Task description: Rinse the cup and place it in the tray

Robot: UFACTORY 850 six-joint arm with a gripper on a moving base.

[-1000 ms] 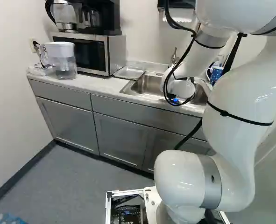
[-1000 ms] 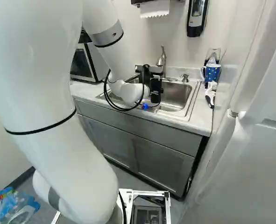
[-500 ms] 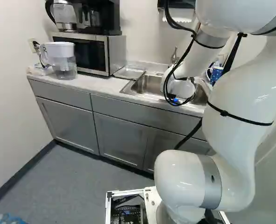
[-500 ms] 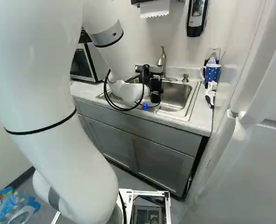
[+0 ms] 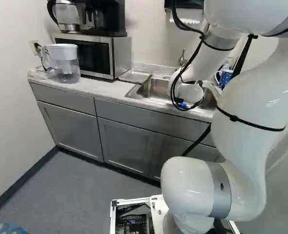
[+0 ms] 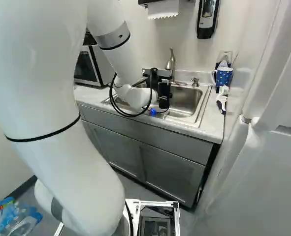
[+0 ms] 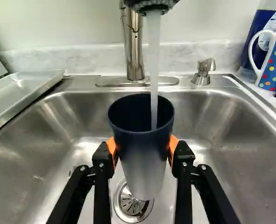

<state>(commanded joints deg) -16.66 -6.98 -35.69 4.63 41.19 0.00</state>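
Observation:
In the right base view my gripper (image 6: 163,94) hangs over the sink (image 6: 202,107). The wrist view has the gripper (image 7: 143,148) shut on the cup (image 7: 140,156), orange pads pressing its two sides. Dark blue above and pale below, the cup is held roughly upright with its mouth open, over the drain (image 7: 132,205). Running water (image 7: 153,60) falls from the faucet head (image 7: 152,4) into it. A shallow metal tray (image 7: 23,88) lies beside the basin, on the microwave's side; the left base view also shows this tray (image 5: 134,75).
Behind the cup rises the faucet post (image 7: 133,51), with a soap pump (image 7: 203,70) beside it. A dotted blue mug (image 6: 223,76) and a brush (image 6: 222,101) are on the counter beyond the sink. The microwave (image 5: 92,54) and a water pitcher (image 5: 65,63) occupy the other end.

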